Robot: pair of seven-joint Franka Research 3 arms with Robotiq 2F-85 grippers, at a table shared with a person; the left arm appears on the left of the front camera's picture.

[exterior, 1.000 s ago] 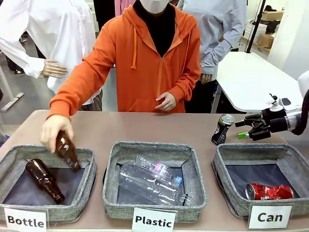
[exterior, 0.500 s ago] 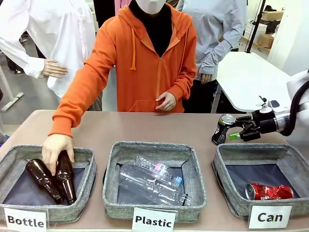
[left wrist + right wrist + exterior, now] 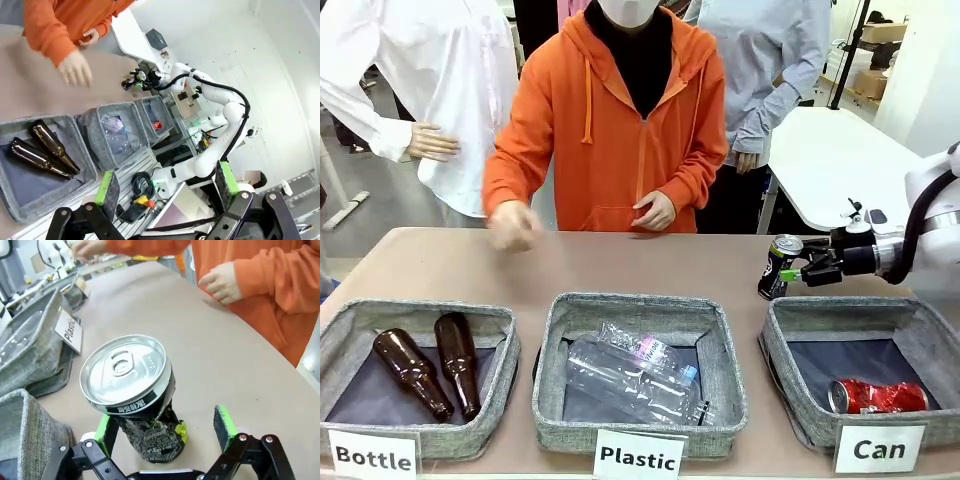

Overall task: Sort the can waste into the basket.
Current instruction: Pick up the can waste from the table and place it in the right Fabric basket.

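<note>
One dented black-and-green metal can point(image 3: 779, 267) now sits between the right claw's point(image 3: 792, 274) parted fingers, up from beside it; grasp looks imminent

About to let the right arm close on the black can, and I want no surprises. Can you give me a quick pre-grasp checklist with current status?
1. Right gripper open around the black can: ok.
2. Can upright on the table: ok.
3. Can centred between the fingers: not ok, it sits by one of them.
4. Person's hands away from the can: ok.
5. Can basket has room beside the red can: ok.
</note>
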